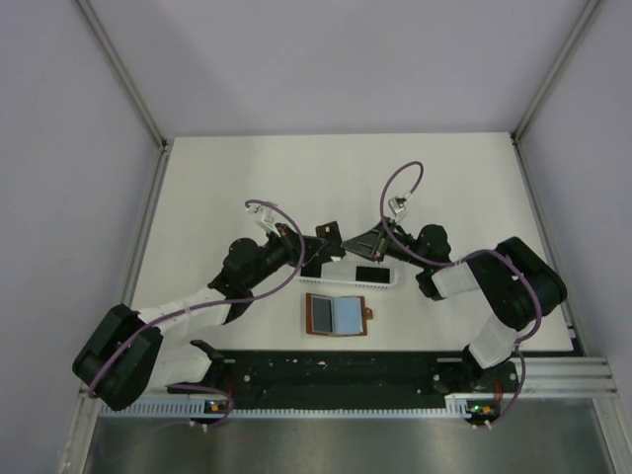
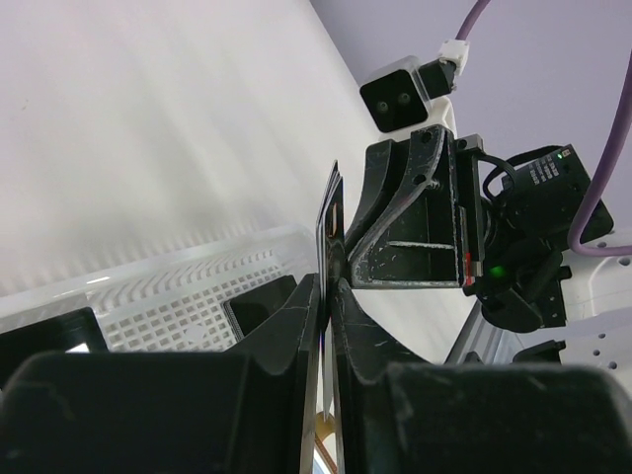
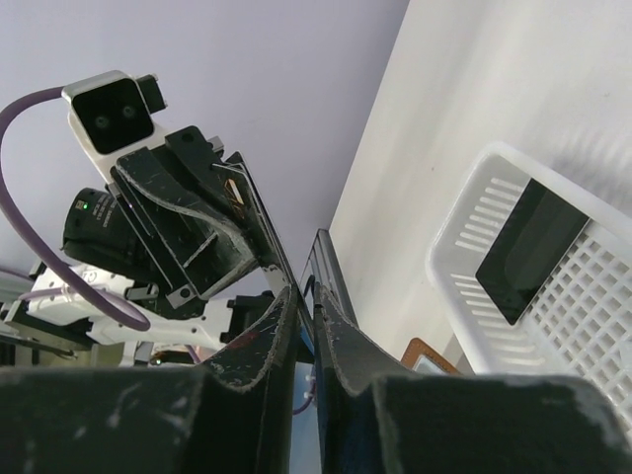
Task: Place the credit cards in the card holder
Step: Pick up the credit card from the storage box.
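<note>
At the near middle of the bench (image 1: 444, 178), the wallet (image 1: 339, 315) lies open and flat. Its long axis runs left to right across the frame, with the clasp tab at its right. Just beyond it sits the white basket (image 1: 336, 272), with a second card (image 1: 372, 274) flat inside. Above the basket's left end the two hands meet tip to tip. The left hand (image 2: 327, 288) is clenched on a card (image 2: 330, 207) standing upright, edge-on. The right hand (image 3: 305, 301) has narrow jaws about that card; I cannot tell whether it is grasping or released. The wallet lies below both hands in the top view, about equally near each.
</note>
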Robot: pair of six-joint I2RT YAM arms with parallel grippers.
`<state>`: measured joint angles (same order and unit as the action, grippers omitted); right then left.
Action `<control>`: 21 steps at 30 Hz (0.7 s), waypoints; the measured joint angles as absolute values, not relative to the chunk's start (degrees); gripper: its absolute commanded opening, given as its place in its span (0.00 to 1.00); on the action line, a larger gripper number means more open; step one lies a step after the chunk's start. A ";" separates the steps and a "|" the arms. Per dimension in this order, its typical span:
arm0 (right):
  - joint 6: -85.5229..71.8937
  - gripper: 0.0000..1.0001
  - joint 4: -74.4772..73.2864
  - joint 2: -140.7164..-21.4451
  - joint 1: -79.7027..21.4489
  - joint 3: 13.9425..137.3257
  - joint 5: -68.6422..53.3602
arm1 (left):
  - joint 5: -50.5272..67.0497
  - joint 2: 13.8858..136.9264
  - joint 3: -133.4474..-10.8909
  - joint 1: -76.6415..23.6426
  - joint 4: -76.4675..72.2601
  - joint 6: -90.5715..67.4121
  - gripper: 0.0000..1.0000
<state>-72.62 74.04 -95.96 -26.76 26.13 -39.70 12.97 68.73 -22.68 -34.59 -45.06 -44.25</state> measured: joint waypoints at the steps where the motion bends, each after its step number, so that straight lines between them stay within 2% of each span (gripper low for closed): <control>1: -72.64 0.04 73.93 -95.96 -26.74 26.13 -39.68 | 12.97 68.73 -22.68 -34.59 -45.08 -44.25 0.11; 4: -72.64 0.00 73.87 -95.96 -26.70 26.13 -39.68 | 12.78 68.73 -22.68 -34.54 -45.06 -44.25 0.11; 10: -72.77 0.00 74.15 -95.90 -26.70 26.13 -40.03 | 12.27 68.75 -22.68 -34.46 -44.77 -43.79 0.30; 12: -73.03 0.00 74.24 -95.66 -26.70 26.13 -40.25 | 11.73 68.75 -22.68 -34.24 -44.21 -43.38 0.32; 18: -73.14 0.00 74.32 -95.61 -26.68 25.82 -40.38 | 10.83 68.88 -22.68 -33.67 -43.33 -43.31 0.32; 21: -73.14 0.00 74.35 -95.61 -26.37 25.80 -40.38 | 10.85 69.30 -22.68 -33.61 -43.38 -43.31 0.28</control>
<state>-73.14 74.35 -95.61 -26.37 25.80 -40.38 10.85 69.30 -22.68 -33.61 -43.38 -43.31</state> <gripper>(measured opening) 0.005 0.315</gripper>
